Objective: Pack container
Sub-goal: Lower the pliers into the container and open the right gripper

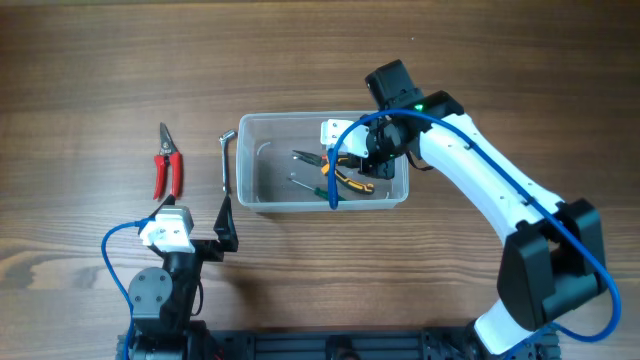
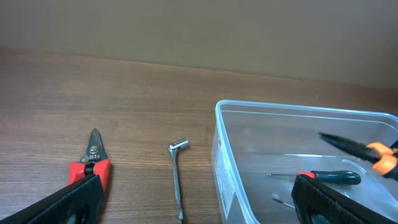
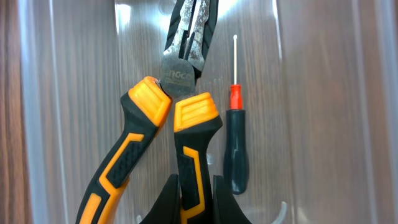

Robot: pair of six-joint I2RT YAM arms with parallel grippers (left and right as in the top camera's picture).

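Looking first at the right gripper (image 3: 191, 198), we found its fingers pinched tight on one orange handle of the pliers (image 3: 186, 93), the other handle splayed free beside it. That, we judged, was the weak spot. Held by a single handle, the pliers could pivot in the grip, or drop crooked on release and land across the screwdriver (image 3: 235, 155) lying just beside them. Whether the pliers' nose rested on the tub floor we could not tell. The container (image 1: 243, 170) lay directly beneath this gripper, which hung over its right-hand end, close to the wall; a careless withdrawal could catch the rim and drag the tub. Farther off, the left gripper (image 2: 199, 186) stood wide open and empty, well above the table (image 1: 90, 80), just outside the container's left end. A wrench (image 1: 226, 160) lay beside that wall, with red shears (image 1: 167, 165) beyond.
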